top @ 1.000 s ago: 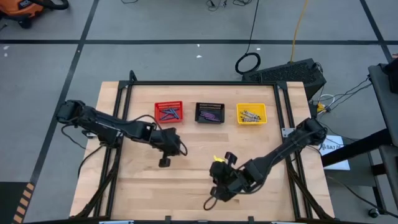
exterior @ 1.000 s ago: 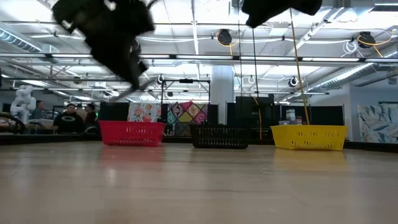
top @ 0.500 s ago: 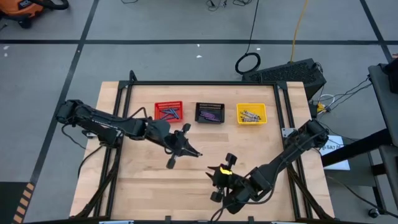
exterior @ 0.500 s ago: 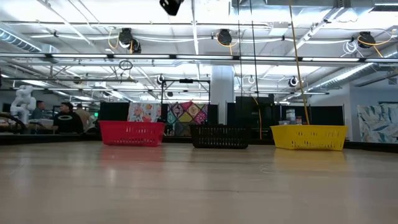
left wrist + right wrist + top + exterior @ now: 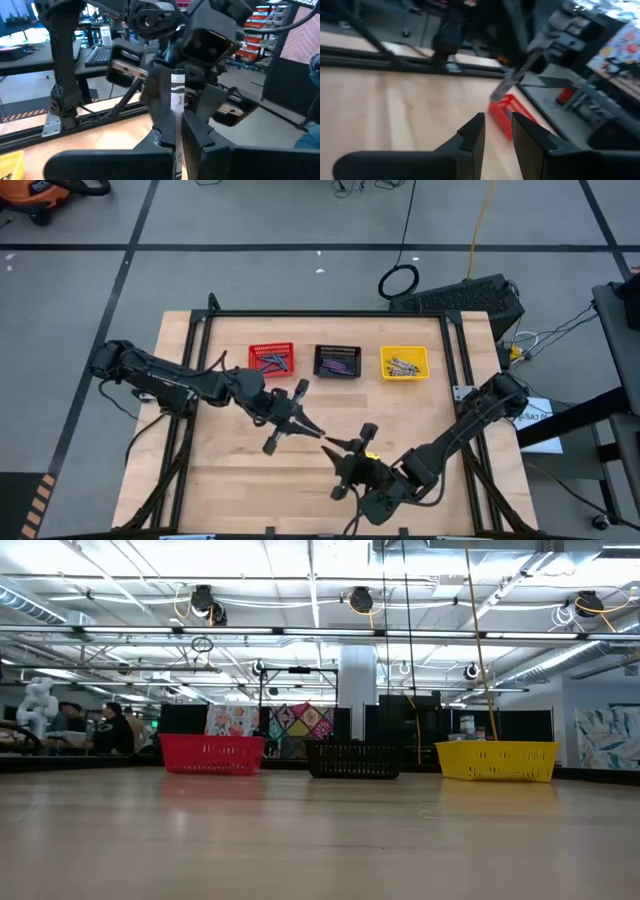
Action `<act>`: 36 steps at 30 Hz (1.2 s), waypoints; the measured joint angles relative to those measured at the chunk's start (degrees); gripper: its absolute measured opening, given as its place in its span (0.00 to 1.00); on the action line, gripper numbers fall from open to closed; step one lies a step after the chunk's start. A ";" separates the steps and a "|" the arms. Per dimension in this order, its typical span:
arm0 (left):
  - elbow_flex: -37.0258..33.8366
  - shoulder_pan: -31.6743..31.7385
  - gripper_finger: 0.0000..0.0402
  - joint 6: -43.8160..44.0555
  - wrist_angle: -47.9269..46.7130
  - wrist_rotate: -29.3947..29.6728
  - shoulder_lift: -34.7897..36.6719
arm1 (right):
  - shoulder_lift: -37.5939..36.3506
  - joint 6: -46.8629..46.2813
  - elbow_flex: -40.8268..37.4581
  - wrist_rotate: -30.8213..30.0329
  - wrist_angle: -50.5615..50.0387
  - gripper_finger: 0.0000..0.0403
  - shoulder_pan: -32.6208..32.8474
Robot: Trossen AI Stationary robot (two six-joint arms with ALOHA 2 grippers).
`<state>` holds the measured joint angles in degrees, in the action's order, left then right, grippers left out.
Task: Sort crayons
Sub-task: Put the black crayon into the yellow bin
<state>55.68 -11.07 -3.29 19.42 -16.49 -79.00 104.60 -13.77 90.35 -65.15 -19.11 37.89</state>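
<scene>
My left gripper point(image 5: 316, 430) hangs above the middle of the table, pointing level toward the right arm, and is shut on a grey-wrapped crayon point(image 5: 177, 95). My right gripper point(image 5: 333, 444) faces it from the near right. Its fingers point(image 5: 470, 135) are open with nothing between them, a short way from the crayon's free end. More crayons lie in the red basket point(image 5: 271, 359), the black basket point(image 5: 337, 361) and the yellow basket point(image 5: 404, 362) along the far side. Neither gripper shows in the low view. My left gripper pinches the crayon's wrapped shaft point(image 5: 176, 112) between its two fingers. The crayon lies along the fingers, and its far end point(image 5: 177, 77) sticks out past the fingertips toward the right gripper. The fingers come level from the table's left. The crayon is lifted clear of the table.
The three baskets stand in a row near the far edge, red point(image 5: 212, 753), black point(image 5: 353, 758) and yellow point(image 5: 497, 760). Bare wood lies between them and the near edge. A black frame rail runs round the table. People sit in the room beyond the far left.
My left gripper has risen from the table, out of the top of the low view. It has tipped from pointing down to level and swung toward the right arm. My right gripper has rolled about and moved up toward the table's middle, and now faces the left gripper.
</scene>
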 joint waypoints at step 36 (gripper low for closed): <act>0.00 0.13 0.02 -0.50 -0.05 -1.42 0.11 | -0.09 7.78 0.00 5.18 11.55 0.02 -5.18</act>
<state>55.68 -10.94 -3.79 19.37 -17.91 -78.89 104.51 -5.99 90.35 -59.96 -7.56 32.71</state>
